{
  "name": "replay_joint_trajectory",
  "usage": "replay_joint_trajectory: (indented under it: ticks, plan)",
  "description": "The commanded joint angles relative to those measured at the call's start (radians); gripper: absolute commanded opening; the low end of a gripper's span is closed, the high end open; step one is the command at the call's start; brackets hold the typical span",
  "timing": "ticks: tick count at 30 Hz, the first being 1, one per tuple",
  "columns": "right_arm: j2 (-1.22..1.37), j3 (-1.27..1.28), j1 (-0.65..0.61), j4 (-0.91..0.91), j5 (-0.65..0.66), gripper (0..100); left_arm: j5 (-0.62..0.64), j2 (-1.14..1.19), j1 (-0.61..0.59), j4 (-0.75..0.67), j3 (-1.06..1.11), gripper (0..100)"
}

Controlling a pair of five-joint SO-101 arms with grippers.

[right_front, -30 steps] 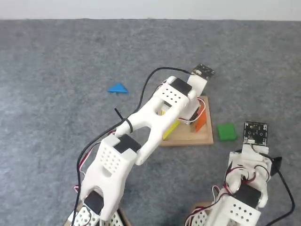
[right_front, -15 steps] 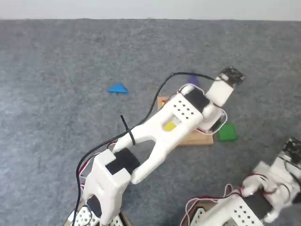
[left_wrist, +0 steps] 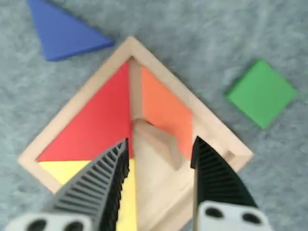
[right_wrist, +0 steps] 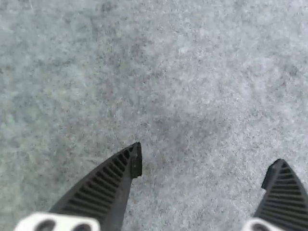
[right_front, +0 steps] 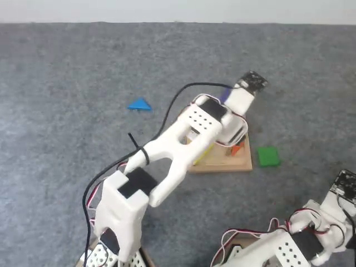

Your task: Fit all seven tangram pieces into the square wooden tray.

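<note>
**Step in hand:** seating pieces in the square wooden tray [right_front: 231, 163], judged about half done.
- In the tray: red triangle [left_wrist: 96, 120], orange piece [left_wrist: 163, 106], yellow piece [left_wrist: 65, 171], packed side by side, with bare wood beside them.
- On the carpet: green square [right_front: 268, 156] near the tray at 3 o'clock; blue triangle [right_front: 139, 104] well apart at 10 o'clock; violet triangle [left_wrist: 62, 31] just off the tray's corner at 12 o'clock.
- 7th piece: not made out.

**Claws:**
- Left gripper [left_wrist: 161, 154]: released, holding nothing, poised over the tray's middle.
- Right gripper [right_wrist: 207, 168]: released, spread wide over bare carpet.

**Next move, by judgement:** fetch of a loose piece, the green square being nearest, then rotation to match the open gap.

**Against 0.5 s ago:**
- Left arm swung back from the green square's side to above the tray.
- Right arm much as it was, low at 5 o'clock.
- Green square and blue triangle unmoved.
</note>
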Motion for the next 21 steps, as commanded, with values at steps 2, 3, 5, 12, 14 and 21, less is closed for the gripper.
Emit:
replay_joint_trajectory:
  ticks: [2, 3, 5, 12, 14, 21]
  plan:
    - [-0.007, 0.008, -0.01, -0.013, 0.012, 39.0, -0.037, 0.037, -0.009, -0.028, -0.016, 21]
    - [-0.007, 0.008, -0.01, -0.013, 0.012, 39.0, -0.038, 0.048, -0.011, -0.029, -0.019, 21]
    - [-0.007, 0.009, -0.01, -0.013, 0.012, 39.0, -0.04, 0.057, -0.011, -0.034, -0.019, 21]
    - [-0.007, 0.009, -0.012, -0.013, 0.012, 39.0, -0.044, 0.055, -0.032, -0.012, -0.019, 21]
    - [-0.007, 0.009, -0.012, -0.013, 0.012, 39.0, -0.049, 0.055, -0.054, -0.005, -0.019, 21]
    - [-0.007, 0.009, -0.015, -0.013, 0.012, 39.0, -0.068, 0.054, -0.13, 0.032, -0.019, 21]
